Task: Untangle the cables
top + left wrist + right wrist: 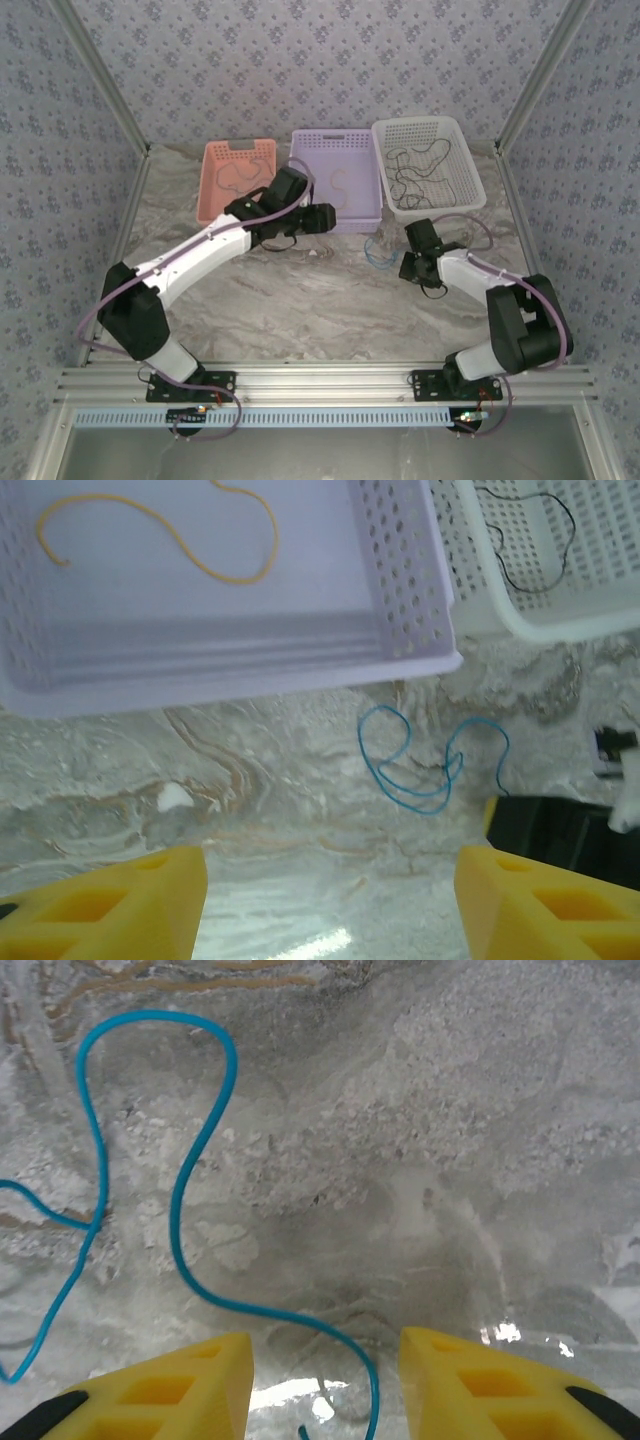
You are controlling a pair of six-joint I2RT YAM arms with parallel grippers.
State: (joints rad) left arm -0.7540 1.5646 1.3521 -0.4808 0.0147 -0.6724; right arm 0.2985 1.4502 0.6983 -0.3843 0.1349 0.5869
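Across your frame's top: salmon perforated plastic basket (240, 148), lilac perforated basket (335, 135), white perforated basket (425, 124) holding thin black cords (410, 180). A thin blue cord (378, 257) lies right of centre.

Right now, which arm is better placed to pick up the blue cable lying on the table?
Right. The blue cable runs down between the open fingers of the right hand in its wrist view. The left hand sits by the purple basket, with the cable well ahead of it.

Blue cable (177, 1210) on grey marbled table (470, 1150), yellow fingers (170, 1390).
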